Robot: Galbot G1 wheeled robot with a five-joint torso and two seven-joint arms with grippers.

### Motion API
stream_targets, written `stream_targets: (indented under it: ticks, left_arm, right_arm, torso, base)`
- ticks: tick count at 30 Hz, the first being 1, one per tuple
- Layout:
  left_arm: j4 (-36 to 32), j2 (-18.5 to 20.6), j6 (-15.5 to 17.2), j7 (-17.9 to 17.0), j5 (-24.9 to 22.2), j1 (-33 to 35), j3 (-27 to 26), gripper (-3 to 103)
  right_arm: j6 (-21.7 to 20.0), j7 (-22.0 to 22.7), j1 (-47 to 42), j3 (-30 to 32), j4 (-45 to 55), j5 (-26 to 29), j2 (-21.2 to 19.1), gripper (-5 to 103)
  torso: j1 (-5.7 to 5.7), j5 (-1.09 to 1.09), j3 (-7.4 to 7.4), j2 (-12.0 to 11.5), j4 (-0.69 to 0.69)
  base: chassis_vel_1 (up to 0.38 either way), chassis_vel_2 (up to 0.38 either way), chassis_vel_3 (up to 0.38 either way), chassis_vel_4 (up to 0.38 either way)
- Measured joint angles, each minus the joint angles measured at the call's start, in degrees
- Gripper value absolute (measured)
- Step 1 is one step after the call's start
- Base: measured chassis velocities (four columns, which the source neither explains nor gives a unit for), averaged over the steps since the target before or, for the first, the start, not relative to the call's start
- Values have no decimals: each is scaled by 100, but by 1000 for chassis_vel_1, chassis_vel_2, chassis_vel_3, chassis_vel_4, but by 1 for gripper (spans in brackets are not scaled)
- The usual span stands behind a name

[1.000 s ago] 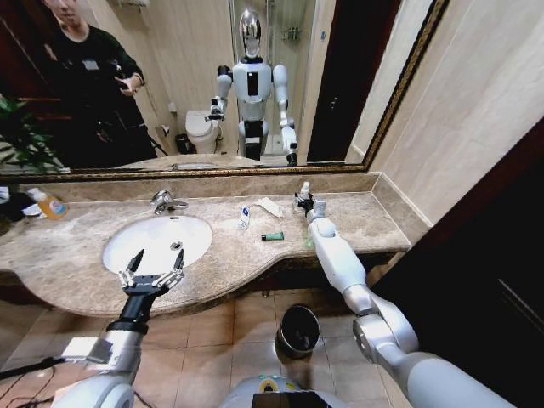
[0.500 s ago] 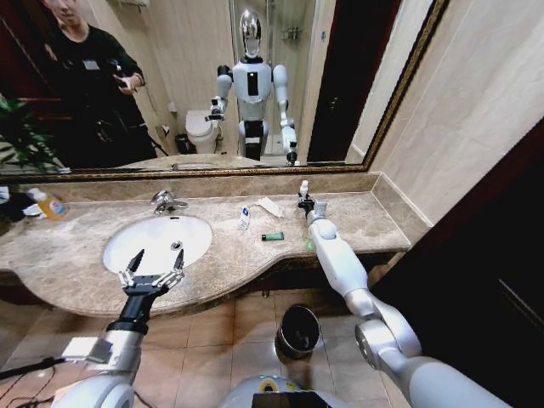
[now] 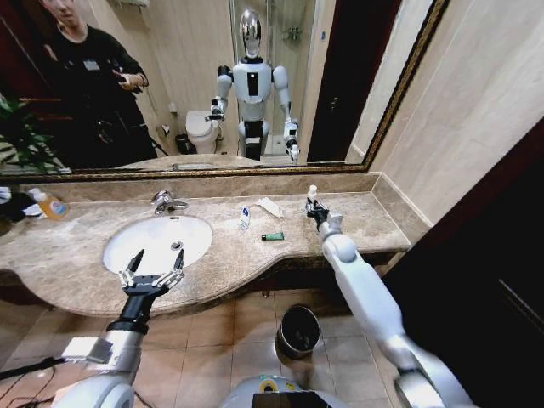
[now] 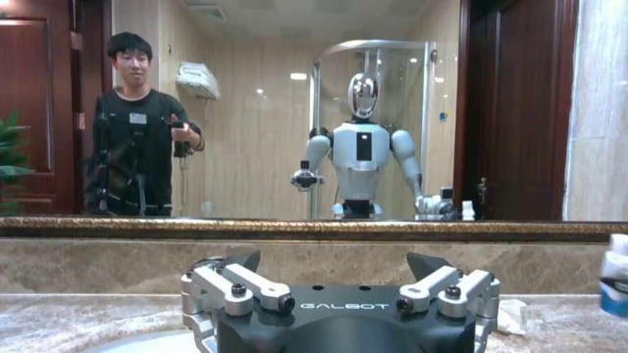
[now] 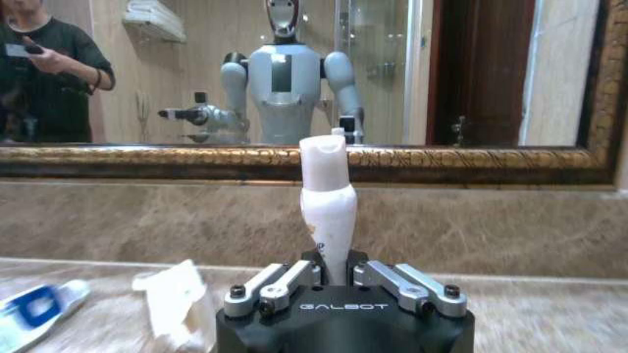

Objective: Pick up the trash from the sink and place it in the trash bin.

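Observation:
My right gripper (image 3: pixel 314 207) is shut on a small white tube (image 3: pixel 312 195) and holds it upright above the right part of the counter. In the right wrist view the tube (image 5: pixel 327 200) stands up between the closed fingers (image 5: pixel 284 283). On the marble lie a tiny clear bottle with a blue label (image 3: pixel 244 217), a flat white packet (image 3: pixel 270 206) and a short green tube (image 3: pixel 272 236). The white oval sink (image 3: pixel 149 246) with its chrome faucet (image 3: pixel 166 202) is at the left. My left gripper (image 3: pixel 153 266) hangs open at the sink's front rim. The black trash bin (image 3: pixel 297 330) stands on the floor below the counter.
An orange-and-clear soap bottle (image 3: pixel 49 204) stands at the counter's far left. A framed mirror (image 3: pixel 212 85) runs along the back wall, and a beige wall closes the counter's right end. The tiled floor (image 3: pixel 221 331) surrounds the bin.
My right arm has lifted the white tube and carried it right, away from the back wall. The left arm has not moved.

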Motion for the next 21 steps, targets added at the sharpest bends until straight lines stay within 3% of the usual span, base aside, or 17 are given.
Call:
stream_targets:
  ticks: [6,12,21]
  left_arm:
    - [0,-1,0,0,0,0,0,100]
    - [0,0,0,0,0,0,0,100]
    - [0,0,0,0,0,0,0,100]
  right_arm:
    - [-77,94,-1269,262,1285,139,-189,13]
    - [6,140,-2351,387,2186,-41,-71,13]
    - [569,108,-3296,432,2287,-627,130,13]
  torso:
    - [0,-1,0,0,1]
    - [0,-2,0,0,2]
    - [0,-2,0,0,1]
  base:
    - [0,0,0,0]
    - [0,0,0,0]
    - [0,0,0,0]
